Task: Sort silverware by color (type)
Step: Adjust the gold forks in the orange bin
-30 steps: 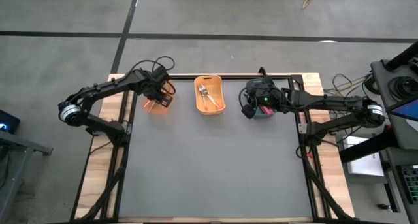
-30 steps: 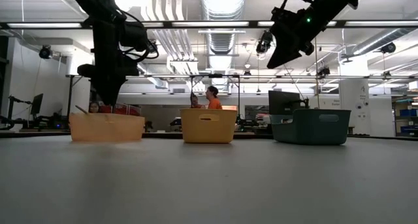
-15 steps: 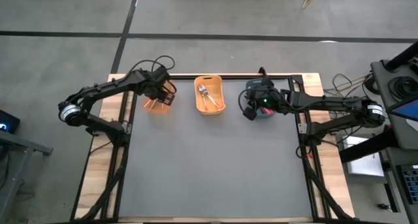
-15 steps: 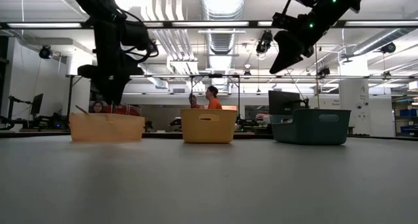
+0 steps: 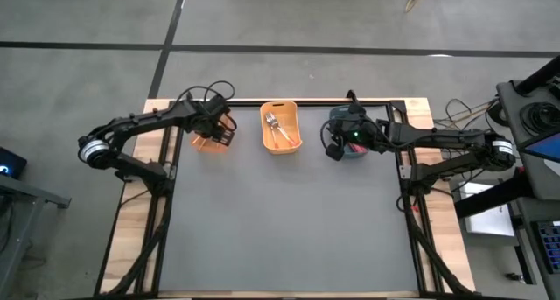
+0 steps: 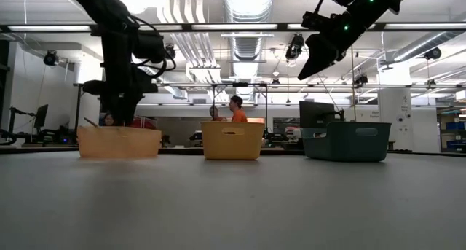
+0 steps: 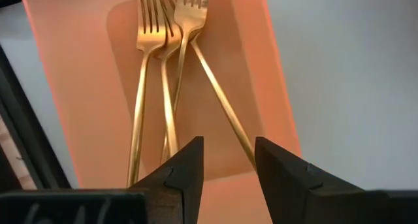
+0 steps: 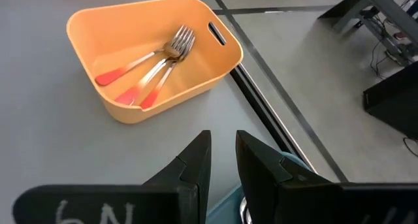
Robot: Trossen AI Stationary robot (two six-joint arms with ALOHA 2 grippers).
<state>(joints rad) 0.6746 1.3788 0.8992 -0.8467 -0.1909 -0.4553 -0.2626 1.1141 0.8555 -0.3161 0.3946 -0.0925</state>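
Four gold forks (image 7: 163,87) lie flat on the floor of the orange bin (image 5: 206,143) at the table's far left. My left gripper (image 7: 228,145) hangs over that bin, pointing steeply down, open, above the fork handles. The middle yellow bin (image 8: 85,51) holds three silver-tined forks with orange-red handles (image 8: 153,67), tines together. My right gripper (image 8: 223,142) hovers high above the dark blue bin (image 6: 346,141) at the far right. Its fingers stand a narrow gap apart with nothing seen between them. What lies in that bin is partly hidden, but something pink-red shows.
The three bins stand in a row along the table's far edge, with the grey mat (image 5: 289,221) spreading toward the near edge. A black frame rail (image 8: 261,100) runs behind the bins. People show in the room beyond the table in the low view.
My right gripper has rolled a little at the wrist while staying above the dark blue bin. My left wrist has turned slightly over the orange bin. The forks lie as before.
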